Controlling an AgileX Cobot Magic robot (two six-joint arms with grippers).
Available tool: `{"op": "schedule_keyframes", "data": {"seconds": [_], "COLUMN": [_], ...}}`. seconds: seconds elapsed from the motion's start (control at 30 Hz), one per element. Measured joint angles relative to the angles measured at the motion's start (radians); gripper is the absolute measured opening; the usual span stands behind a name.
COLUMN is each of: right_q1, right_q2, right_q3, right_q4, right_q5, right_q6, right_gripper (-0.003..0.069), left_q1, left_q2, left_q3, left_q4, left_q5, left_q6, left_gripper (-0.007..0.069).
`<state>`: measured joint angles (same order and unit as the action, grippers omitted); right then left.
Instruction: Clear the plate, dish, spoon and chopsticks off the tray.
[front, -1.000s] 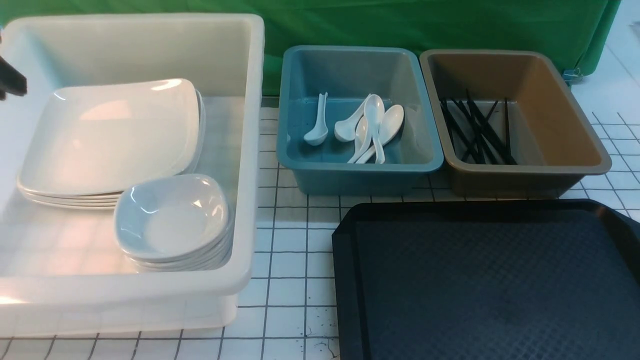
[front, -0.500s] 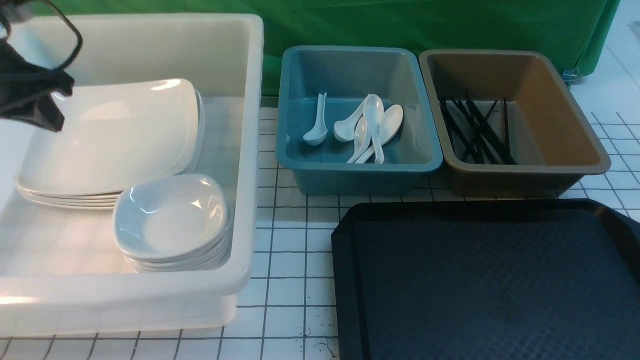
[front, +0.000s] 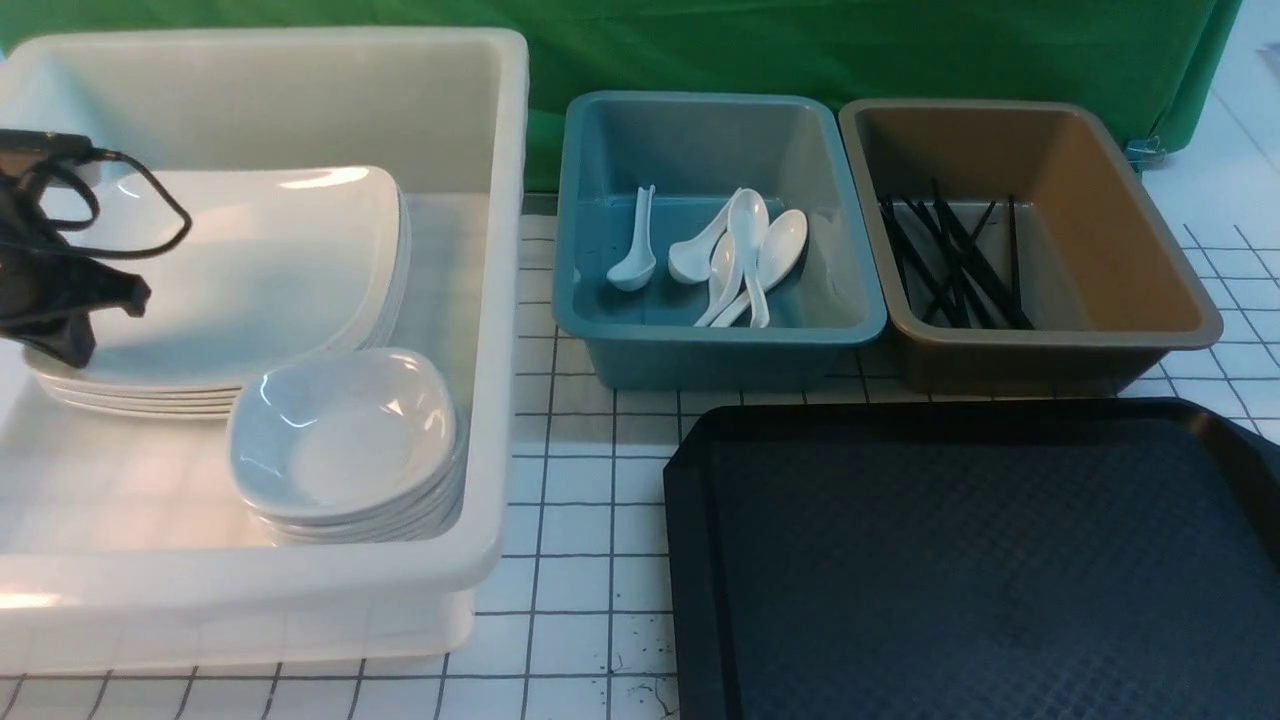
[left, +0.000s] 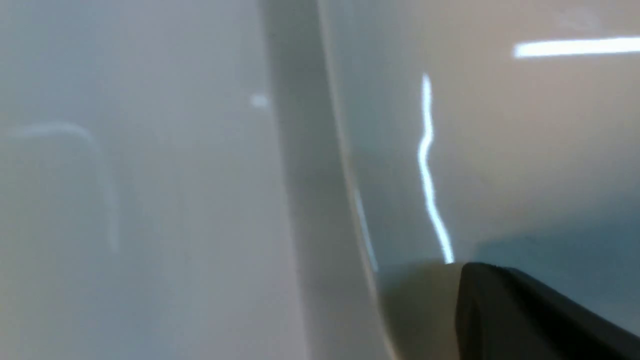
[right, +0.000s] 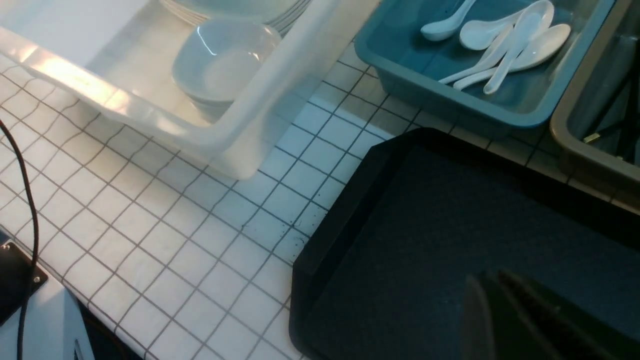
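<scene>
Here, white grid-tiled table, green backdrop, bare black tray; left gripper and right gripper both closed, empty.

so my front cam sits between my arms looking forward and a bit down: white bin ahead-left of my right pincer, blue tub and brown tub beyond it, tray nearest. my left wrist cam is jammed right up against glossy white, all blur past my left pincer. my right wrist cam hangs higher behind my right pincer, angled over the tray and sharing bin, tubs and tray with the front one
</scene>
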<state>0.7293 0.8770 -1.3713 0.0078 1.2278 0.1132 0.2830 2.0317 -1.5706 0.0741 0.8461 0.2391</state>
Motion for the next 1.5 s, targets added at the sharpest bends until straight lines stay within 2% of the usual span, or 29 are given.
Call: {"op": "schedule_keyframes", "data": {"seconds": [0.2,0.33,0.5,0.7,0.8,0.9,1.03,1.33,1.5], "right_q1": [0.0,0.0,0.0,0.0,0.0,0.0,0.0,0.0,0.0], "right_q2": [0.0,-0.017,-0.116,-0.318,-0.429,-0.498,-0.54,-0.534,-0.532], "right_q3": [0.0,-0.022,-0.044,-0.004,0.111,0.263,0.494,0.882,0.93], "right_q4": [-0.018,-0.072,-0.165,-0.228,-0.233,-0.237,-0.237,-0.237,-0.236], "right_q5": [0.0,-0.001,-0.008,-0.011,-0.012,-0.025,-0.173,-0.804,-0.942], "right_q6": [-0.002,-0.003,-0.004,-0.008,0.009,0.075,0.118,0.123,0.123], "right_gripper": [0.0009,0.0009,0.0009,0.0008,0.0008,0.0008,0.0008,0.0008,0.0017], "left_q1": [-0.004,-0.003,-0.003,-0.003,-0.003,-0.003,-0.003,-0.003,-0.003], "left_q2": [-0.002,-0.069,-0.239,-0.394,-0.456,-0.505,-0.568,-0.639,-0.642], "left_q3": [-0.009,-0.028,-0.038,0.003,0.075,0.155,0.253,0.37,0.371], "left_q4": [0.01,-0.085,-0.245,-0.523,-0.662,-0.753,-0.832,-0.847,-0.848], "left_q5": [-0.008,0.002,0.061,0.243,0.324,0.361,0.371,0.355,0.324], "left_q6": [-0.016,-0.012,0.012,0.126,0.194,0.235,0.261,0.312,0.312], "left_gripper": [-0.0003,-0.0003,-0.0003,-0.0003,-0.0003,-0.0003,-0.0003,-0.0003,-0.0003]}}
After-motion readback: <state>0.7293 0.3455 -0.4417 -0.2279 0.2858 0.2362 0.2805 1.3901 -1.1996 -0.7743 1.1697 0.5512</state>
